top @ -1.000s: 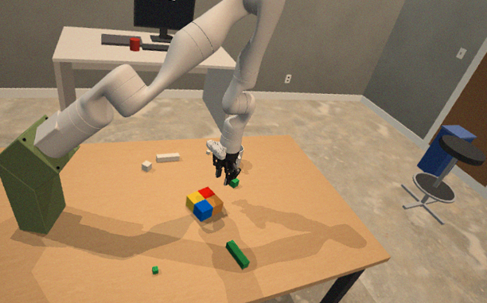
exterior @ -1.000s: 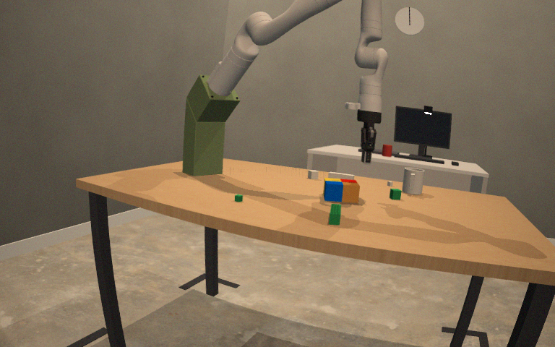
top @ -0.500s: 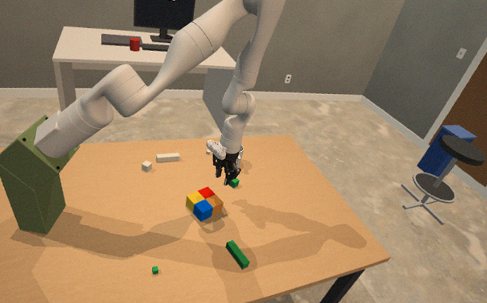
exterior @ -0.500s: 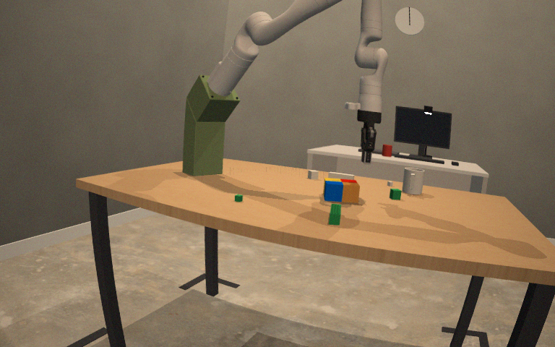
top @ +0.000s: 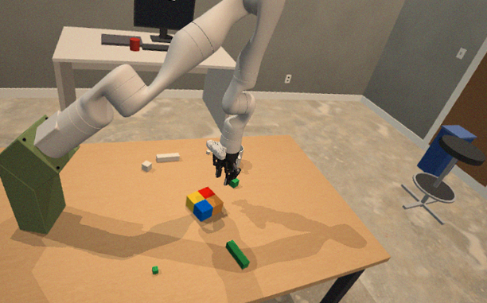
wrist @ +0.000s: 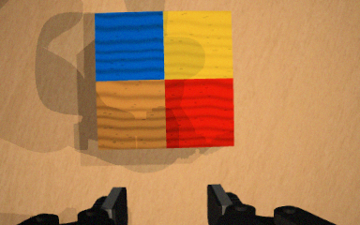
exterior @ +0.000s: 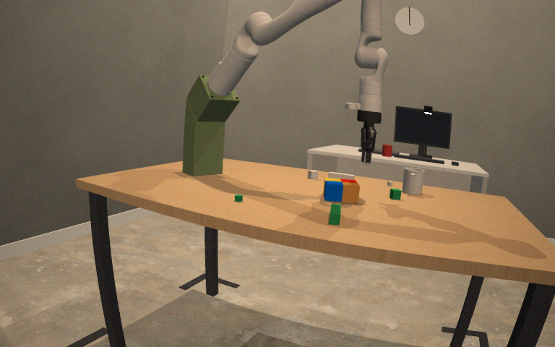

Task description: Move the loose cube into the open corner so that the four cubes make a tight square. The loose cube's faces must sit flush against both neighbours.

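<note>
Square of four snug cubes (top: 204, 202) (exterior: 342, 190) (wrist: 164, 80) at twelve o'clock from gripper (top: 222, 179) (exterior: 366, 162) (wrist: 167, 202) in wrist view; fingers moderately parted.

The table (top: 109, 190) (exterior: 278, 220) has a smooth, matt wood finish. The cubes (top: 203, 209) (exterior: 333, 191) (wrist: 129, 46) on the table show matt, wood-like ridged grain. The floor (top: 304, 123) (exterior: 171, 253) below the table resembles mottled concrete, with a faint sheen.
</note>
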### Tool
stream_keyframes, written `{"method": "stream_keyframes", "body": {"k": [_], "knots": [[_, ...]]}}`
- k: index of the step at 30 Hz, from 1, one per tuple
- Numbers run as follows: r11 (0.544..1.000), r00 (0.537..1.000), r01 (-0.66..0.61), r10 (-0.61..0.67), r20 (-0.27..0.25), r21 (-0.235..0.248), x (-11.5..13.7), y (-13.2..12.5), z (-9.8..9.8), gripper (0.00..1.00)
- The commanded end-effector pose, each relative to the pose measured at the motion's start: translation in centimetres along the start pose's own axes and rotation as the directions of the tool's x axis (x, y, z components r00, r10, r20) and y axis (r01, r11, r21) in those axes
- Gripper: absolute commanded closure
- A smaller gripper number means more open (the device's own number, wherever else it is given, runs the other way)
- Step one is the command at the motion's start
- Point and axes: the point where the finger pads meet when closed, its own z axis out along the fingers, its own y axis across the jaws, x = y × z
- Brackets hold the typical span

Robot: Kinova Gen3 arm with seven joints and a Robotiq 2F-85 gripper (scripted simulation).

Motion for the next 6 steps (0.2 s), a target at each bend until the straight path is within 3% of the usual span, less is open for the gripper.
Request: {"method": "stream_keyframes", "body": {"k": [1, 6], "knots": [[1.000, 1.000, 0.000, 0.000, 0.001, 0.000, -0.03, 0.01, -0.03, 0.47], [1.000, 1.000, 0.000, 0.000, 0.001, 0.000, -0.03, 0.01, -0.03, 0.47]]}}
